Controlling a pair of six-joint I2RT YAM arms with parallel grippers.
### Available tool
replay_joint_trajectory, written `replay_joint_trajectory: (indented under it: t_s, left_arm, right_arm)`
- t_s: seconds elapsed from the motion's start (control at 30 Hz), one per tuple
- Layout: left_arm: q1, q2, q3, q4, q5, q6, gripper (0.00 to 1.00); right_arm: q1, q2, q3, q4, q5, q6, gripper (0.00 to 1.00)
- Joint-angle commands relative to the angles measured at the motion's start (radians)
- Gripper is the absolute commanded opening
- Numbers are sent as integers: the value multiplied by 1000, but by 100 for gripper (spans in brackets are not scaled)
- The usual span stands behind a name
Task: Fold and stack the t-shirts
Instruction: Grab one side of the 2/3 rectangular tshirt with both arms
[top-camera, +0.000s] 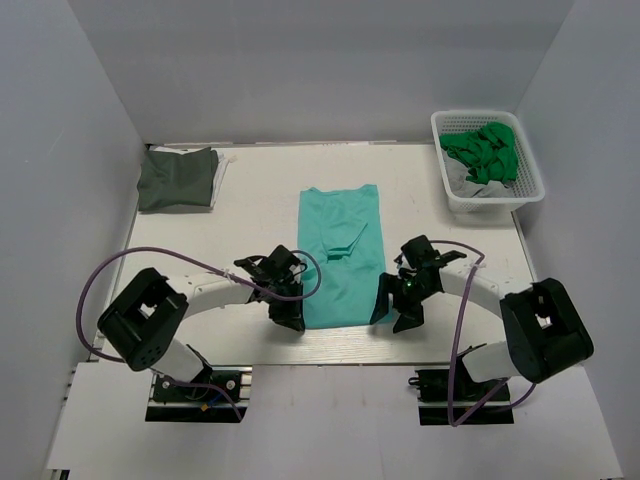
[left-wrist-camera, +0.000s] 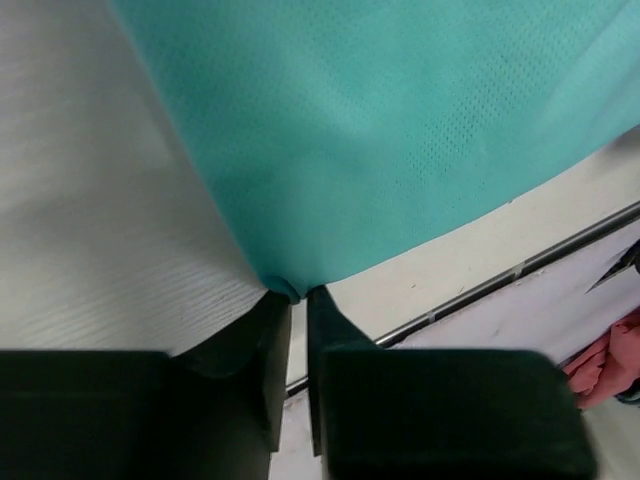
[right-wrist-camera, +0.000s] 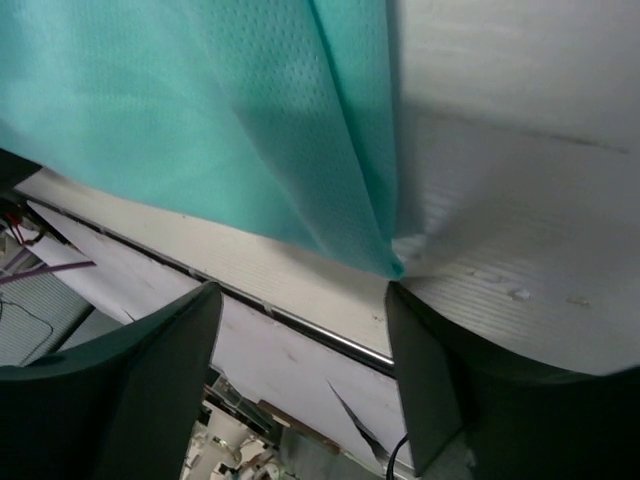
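The teal t-shirt (top-camera: 340, 255) lies mid-table as a long strip. We judge the crosswise fold and stacking on the folded dark grey-olive t-shirt (top-camera: 178, 178), far left, are still to do. Our left gripper (left-wrist-camera: 298, 295) pinches its near-left corner, and our right gripper (right-wrist-camera: 300, 290) gapes beside the near-right one.

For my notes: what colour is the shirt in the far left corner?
Dark grey-olive. The shirt shows best in the top view.
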Motion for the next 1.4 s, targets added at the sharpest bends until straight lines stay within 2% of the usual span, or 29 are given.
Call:
replay_joint_trajectory:
  t_s: [0.0,0.07,0.1,0.17,0.23,0.27,0.4,0.5,0.6,0.73,0.77,0.83,0.87,1.0,1.37]
  left_arm:
    - [-8,40,-34,83,-50,-2,22]
    - [-8,52,-2,71,-59,-2,7]
    - [-8,63,11,62,-69,-2,0]
    - [-8,63,44,30,-70,-2,0]
    - [-8,63,54,4,-94,-2,0]
    - [-8,63,80,-33,-94,-2,0]
    - [-8,42,146,-194,-103,-11,0]
    - [-17,-19,166,-278,-55,-11,0]
    - [-26,-91,175,-338,1,-11,0]
    - [-26,-134,175,-386,-14,-11,0]
    - [-26,-135,166,-386,-27,-11,0]
    - [-26,-135,166,-386,-27,-21,0]
    - [-26,-125,155,-373,-11,-21,0]
    - [-36,-116,137,-342,-1,-30,0]
    - [-36,-116,137,-332,-1,-39,0]
  right_arm:
    - [-12,41,9,55,41,-17,71]
    - [-18,58,7,62,45,-28,65]
    - [-19,61,16,65,63,-26,53]
    - [-19,64,21,71,77,-31,42]
    - [-22,64,32,65,131,-29,17]
    - [-24,66,41,60,152,-28,0]
    - [-15,28,81,-30,128,-65,0]
    - [-13,-52,81,-136,84,-84,0]
    - [-10,-181,76,-214,31,-97,0]
    - [-12,-255,30,-230,63,-83,0]
    - [-10,-249,15,-203,68,-77,13]
    - [-12,-233,12,-163,54,-65,21]
    - [-9,-206,18,-138,15,-65,42]
    - [1,-161,24,-87,7,-72,53]
    - [51,40,32,-9,-27,-85,53]
